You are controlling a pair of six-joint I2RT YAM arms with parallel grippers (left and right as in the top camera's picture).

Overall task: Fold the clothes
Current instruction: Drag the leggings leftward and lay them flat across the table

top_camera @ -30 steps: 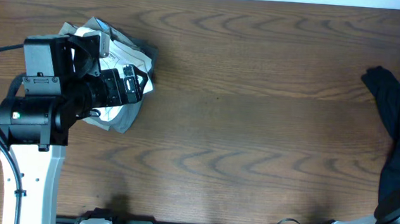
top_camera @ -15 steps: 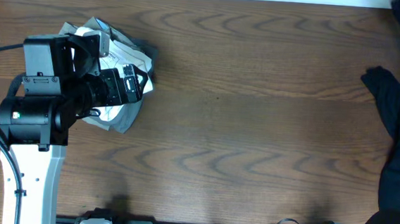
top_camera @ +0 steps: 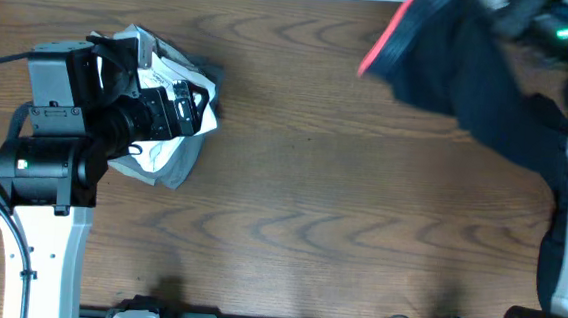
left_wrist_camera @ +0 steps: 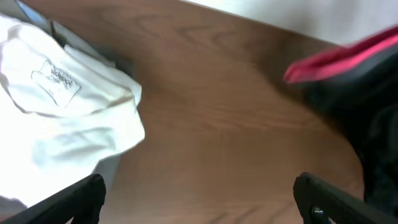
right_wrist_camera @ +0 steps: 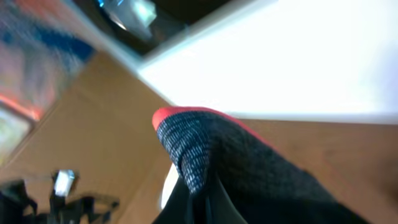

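The garment pile (top_camera: 169, 156) lies on the bench (top_camera: 312, 181) at ten o'clock; the leggings (top_camera: 470, 82) are at two o'clock, well apart.

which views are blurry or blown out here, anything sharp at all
Overhead: table grain sharp, but the leggings are a motion smear. Left wrist: soft throughout, white garment nearly overexposed. Right wrist: bright glare behind, only the leggings' grey knit looks crisp.

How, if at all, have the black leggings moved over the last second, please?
Yes: the leggings have swung leftwards over the table, away from its right edge.
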